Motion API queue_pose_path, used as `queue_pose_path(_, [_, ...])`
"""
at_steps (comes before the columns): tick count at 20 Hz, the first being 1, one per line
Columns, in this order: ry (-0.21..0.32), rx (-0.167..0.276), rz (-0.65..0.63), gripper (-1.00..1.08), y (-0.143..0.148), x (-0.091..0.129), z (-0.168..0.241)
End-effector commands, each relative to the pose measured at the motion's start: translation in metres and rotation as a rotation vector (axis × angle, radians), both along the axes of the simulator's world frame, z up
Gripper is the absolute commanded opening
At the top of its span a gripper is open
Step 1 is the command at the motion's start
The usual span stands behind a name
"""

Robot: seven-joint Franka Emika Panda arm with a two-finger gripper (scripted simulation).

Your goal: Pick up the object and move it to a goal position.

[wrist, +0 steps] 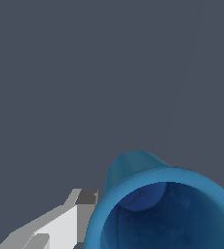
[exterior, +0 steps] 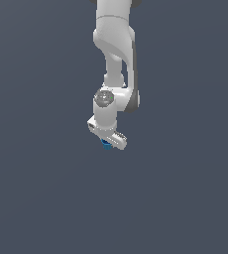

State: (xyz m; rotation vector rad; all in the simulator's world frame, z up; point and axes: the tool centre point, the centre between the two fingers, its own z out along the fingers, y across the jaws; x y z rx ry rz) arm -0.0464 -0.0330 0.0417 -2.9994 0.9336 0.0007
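So, the white gripper hangs below the Panda arm w/ the little blue cup tucked right under it, fingers clenched on the cup, I reckon. Wrist view's lower right shows the cup's hollow mouth, one finger just beside its wall. Held close prob. so it won't slip en route; no goal marker visible.

Blue hollow cup, seemingly claw-held

A blue cup looms close beside one grey-white tool finger.
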Motion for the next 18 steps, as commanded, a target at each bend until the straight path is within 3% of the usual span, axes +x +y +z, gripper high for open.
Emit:
queue_pose_path(1, [-0.001, 0.000, 0.000, -1.00, 0.000, 0.001, 0.004])
queue_pose_path(9, [-0.001, 0.000, -0.001, -1.00, -0.003, 0.002, 0.041])
queue_pose_path(18, [-0.001, 0.000, -0.001, -1.00, -0.008, 0.005, 0.126])
